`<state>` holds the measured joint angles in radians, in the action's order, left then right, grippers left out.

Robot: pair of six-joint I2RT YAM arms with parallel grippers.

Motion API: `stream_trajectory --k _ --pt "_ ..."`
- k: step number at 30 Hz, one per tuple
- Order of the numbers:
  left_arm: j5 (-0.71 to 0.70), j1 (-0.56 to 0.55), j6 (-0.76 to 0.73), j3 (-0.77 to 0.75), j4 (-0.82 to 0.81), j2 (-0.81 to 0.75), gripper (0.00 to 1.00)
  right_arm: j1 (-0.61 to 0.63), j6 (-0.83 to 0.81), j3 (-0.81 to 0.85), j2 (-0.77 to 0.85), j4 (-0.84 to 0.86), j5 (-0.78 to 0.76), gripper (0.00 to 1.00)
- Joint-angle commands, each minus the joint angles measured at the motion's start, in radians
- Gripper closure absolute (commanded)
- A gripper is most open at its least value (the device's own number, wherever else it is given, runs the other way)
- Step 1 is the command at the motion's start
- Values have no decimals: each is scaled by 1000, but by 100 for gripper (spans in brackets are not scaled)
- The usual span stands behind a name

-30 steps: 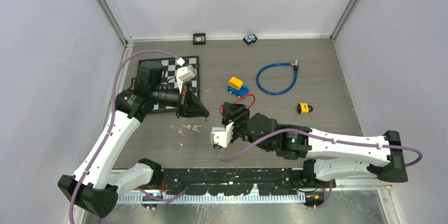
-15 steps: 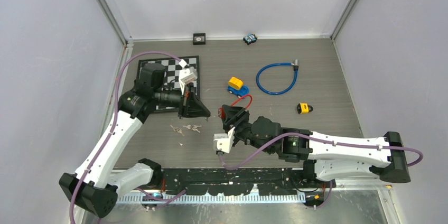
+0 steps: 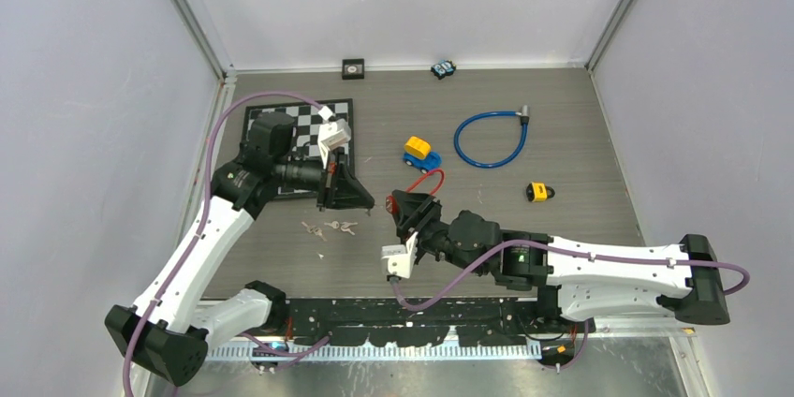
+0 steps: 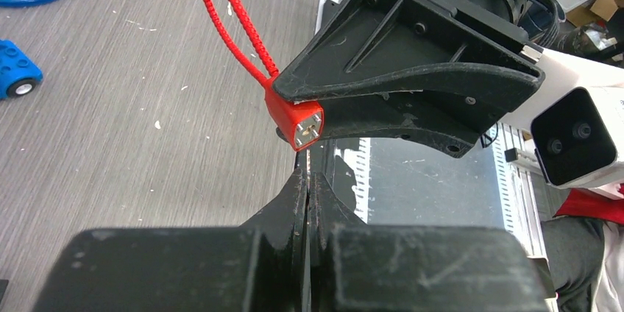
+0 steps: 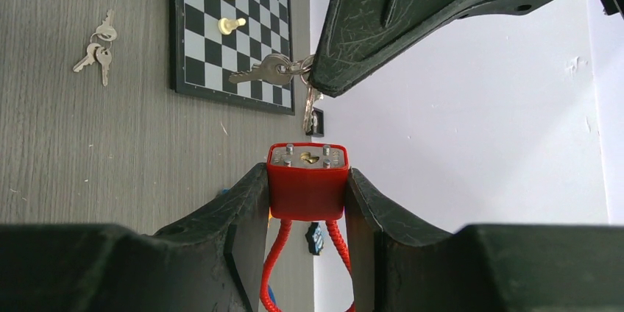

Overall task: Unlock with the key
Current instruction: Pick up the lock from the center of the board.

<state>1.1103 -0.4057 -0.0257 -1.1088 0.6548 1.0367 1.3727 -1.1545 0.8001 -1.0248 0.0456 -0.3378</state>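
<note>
Right gripper (image 5: 307, 193) grasping lock (image 5: 307, 172) by its two sides, keyhole face turned outward past the fingertips, likely so the other arm can reach it. Cable loop (image 4: 228, 10) trails back behind the grip. Left gripper (image 4: 307, 183) clenched on key (image 5: 259, 73). The blade juts sideways from its tips, just off the lock face, not touching. Key not in the keyhole. The blade looks crosswise to it and probably needs turning. Spare keys (image 3: 330, 227) lie below the left gripper.

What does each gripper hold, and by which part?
Right gripper clamps the red lock by its body's sides. Left gripper pinches the keys at their ring end, one blade sticking out.
</note>
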Motion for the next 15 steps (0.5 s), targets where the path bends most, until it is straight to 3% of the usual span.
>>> stream_trajectory --k 1,15 --pt "34 -7 -18 10 -12 -8 100 6 -33 -10 39 107 16 100" --pt "87 -19 -152 4 102 -4 100 9 -122 -104 80 180 68 100"
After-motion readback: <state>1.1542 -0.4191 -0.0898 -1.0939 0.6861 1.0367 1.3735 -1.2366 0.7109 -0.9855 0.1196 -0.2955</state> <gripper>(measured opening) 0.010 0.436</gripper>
